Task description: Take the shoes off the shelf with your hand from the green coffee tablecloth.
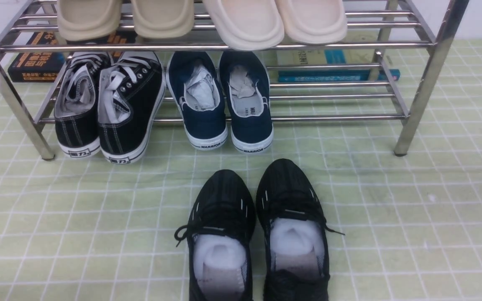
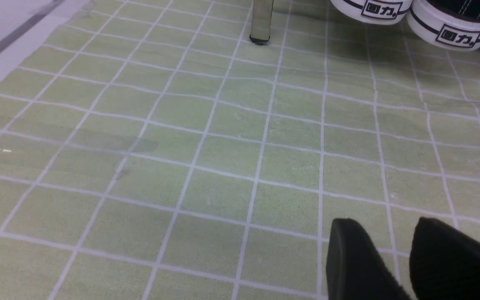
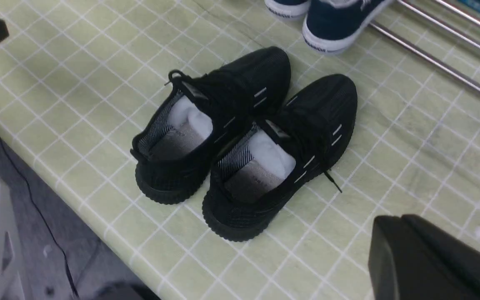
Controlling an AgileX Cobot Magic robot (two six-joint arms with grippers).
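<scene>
Black knit sneakers (image 1: pixel 293 192): both on the green tablecloth (image 1: pixel 391 184), in front of the shoe rack (image 1: pixel 333 117), off it. Side by side, soles down, toes toward the rack, white stuffing (image 1: pixel 293 237) inside. Lace ends stick out at the outer sides.

Right gripper (image 3: pixel 394 221): jaws together, nothing between them, near the sneakers but not touching. Left gripper (image 2: pixel 383 223): jaws apart, nothing gripped, over the cloth on the rack's left side, clear of all footwear.

Rack, lower tier: black canvas sneakers (image 1: pixel 128 100) at left, navy slip-ons (image 1: pixel 247 123) just beside them on the right. Both pairs have heels toward the robot, overhanging the front bar. Upper tier: beige pair (image 1: pixel 163 19) left, cream pair (image 1: pixel 245 21) right, front ends over the front bar; rest of both pairs out of frame. Dark books (image 1: pixel 36 67) behind the rack's lower left, light and teal books (image 1: pixel 324 75) behind its lower right.
</scene>
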